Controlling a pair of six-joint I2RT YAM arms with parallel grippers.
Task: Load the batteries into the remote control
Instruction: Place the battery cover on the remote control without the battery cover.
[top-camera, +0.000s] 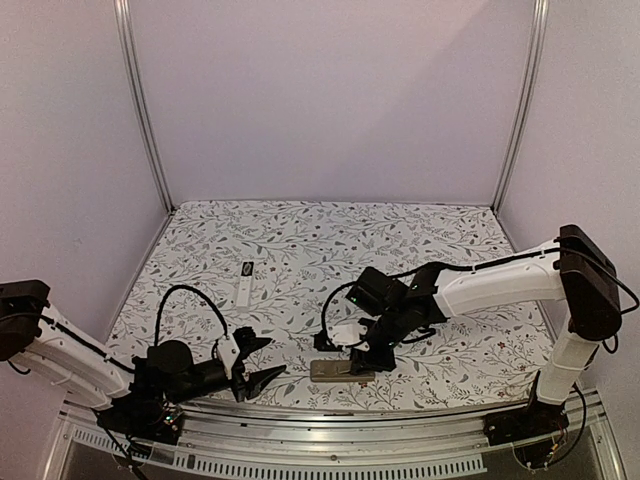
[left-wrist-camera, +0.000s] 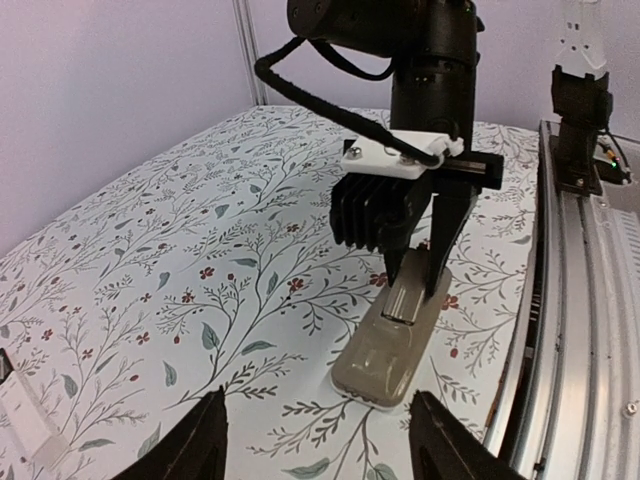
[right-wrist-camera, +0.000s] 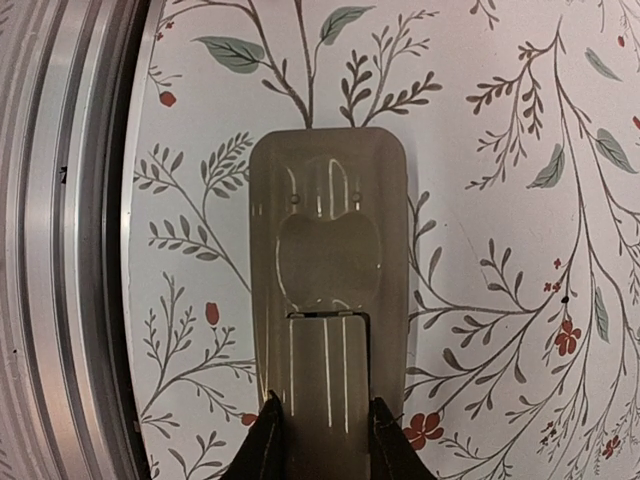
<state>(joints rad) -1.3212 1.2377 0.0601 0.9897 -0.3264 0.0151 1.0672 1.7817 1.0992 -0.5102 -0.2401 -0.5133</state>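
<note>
Your grey remote (top-camera: 338, 371) lies back-up on the flowered counter (top-camera: 300, 240), low in the centre of the overhead frame, just beside the metal rail (right-wrist-camera: 60, 250) at the near edge. Your right pincer (right-wrist-camera: 326, 440) stands over its end with a narrow gap, one black tip on either side of the ribbed cover (right-wrist-camera: 327, 370) (whether the tips press on the remote, you cannot tell from these views). Your left pincer (top-camera: 262, 362) sits at the lower left of that frame, spread wide and holding nothing, pointing at the grey remote from near by. A slim white remote (top-camera: 247, 291) lies well apart, up and left of centre, with a small dark piece just above it, too small to name.
</note>
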